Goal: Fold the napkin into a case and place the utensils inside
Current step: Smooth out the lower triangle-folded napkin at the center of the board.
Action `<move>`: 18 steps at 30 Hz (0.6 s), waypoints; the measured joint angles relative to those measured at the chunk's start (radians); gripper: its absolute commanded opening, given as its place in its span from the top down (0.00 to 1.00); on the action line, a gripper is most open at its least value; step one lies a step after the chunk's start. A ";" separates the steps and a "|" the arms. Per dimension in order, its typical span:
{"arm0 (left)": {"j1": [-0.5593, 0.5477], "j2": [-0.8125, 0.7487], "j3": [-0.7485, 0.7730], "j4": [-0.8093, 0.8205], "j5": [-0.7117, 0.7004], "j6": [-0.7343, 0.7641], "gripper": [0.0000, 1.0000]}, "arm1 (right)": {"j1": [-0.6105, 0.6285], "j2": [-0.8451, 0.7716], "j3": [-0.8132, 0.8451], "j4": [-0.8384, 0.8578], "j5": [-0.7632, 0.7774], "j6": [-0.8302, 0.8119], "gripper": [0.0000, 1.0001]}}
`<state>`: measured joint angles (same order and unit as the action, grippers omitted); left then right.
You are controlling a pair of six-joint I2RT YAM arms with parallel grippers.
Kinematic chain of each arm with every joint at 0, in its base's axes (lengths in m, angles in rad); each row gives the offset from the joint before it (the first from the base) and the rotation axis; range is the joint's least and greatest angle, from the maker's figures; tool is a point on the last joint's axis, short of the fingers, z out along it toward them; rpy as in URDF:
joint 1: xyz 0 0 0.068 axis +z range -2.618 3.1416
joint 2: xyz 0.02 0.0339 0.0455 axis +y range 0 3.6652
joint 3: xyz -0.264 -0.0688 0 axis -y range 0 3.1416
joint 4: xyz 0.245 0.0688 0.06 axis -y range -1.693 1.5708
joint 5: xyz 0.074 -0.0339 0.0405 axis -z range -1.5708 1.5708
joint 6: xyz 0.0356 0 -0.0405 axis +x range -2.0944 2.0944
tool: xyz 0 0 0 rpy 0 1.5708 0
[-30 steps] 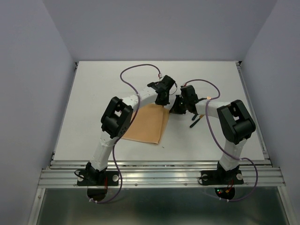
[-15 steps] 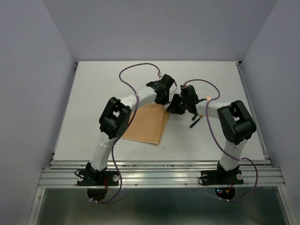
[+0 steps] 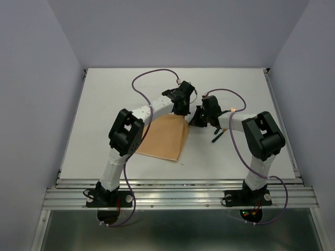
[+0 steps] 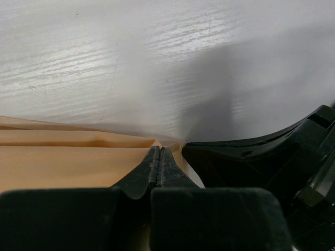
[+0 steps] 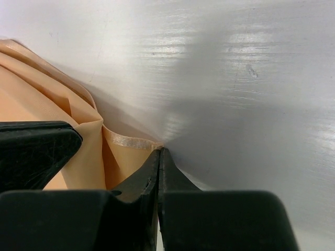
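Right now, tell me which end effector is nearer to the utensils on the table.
Right. The right end effector is at the napkin's far right corner, just left of the utensils; the left end effector is further left, beside it.

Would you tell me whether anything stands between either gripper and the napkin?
Nothing visible does: the left gripper and the right gripper are both shut on the napkin, side by side at its far right corner.

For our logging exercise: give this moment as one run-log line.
left gripper: shut on napkin corner | right gripper: shut on same corner | utensils: on table, outside napkin
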<state>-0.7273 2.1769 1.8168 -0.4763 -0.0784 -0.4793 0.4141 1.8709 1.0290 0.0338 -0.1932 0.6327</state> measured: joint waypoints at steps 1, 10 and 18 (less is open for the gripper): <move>0.000 -0.002 0.000 0.000 0.002 0.000 1.00 | 0.000 0.000 0.000 0.000 0.003 0.000 0.99; 0.000 -0.024 -0.001 0.000 0.009 -0.004 1.00 | 0.000 0.000 0.000 0.000 0.041 0.016 0.99; 0.003 -0.026 -0.001 0.000 0.009 -0.004 1.00 | 0.000 -0.053 -0.039 -0.002 0.058 0.012 0.59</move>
<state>-0.7246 2.1513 1.8160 -0.4763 -0.0692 -0.4835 0.4141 1.8183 0.9901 0.0319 -0.1352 0.6445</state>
